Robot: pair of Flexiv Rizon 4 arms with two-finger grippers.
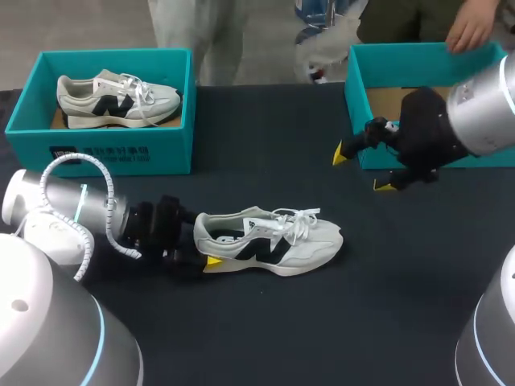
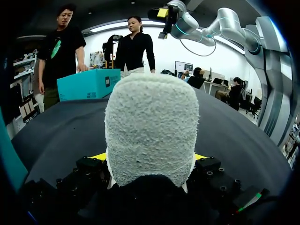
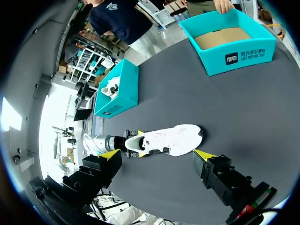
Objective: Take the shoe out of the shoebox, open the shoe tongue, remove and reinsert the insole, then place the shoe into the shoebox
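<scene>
A grey-white shoe (image 1: 278,245) with a dark side mark stands upright on the black table (image 1: 265,145), toe to the right. My left gripper (image 1: 205,241) is at its heel. In the left wrist view the fuzzy heel (image 2: 150,131) fills the gap, with a yellow tip against each side, so the left gripper (image 2: 150,157) is shut on it. My right gripper (image 1: 361,169) hangs open and empty above the table, in front of the empty teal shoebox (image 1: 402,60). In the right wrist view the shoe (image 3: 173,140) lies well below the right gripper (image 3: 157,154).
A second teal shoebox (image 1: 121,153) at the back left holds another matching shoe (image 1: 117,100). A person's hand (image 1: 471,28) rests on the far rim of the right box. Bare table lies in front of and right of the shoe.
</scene>
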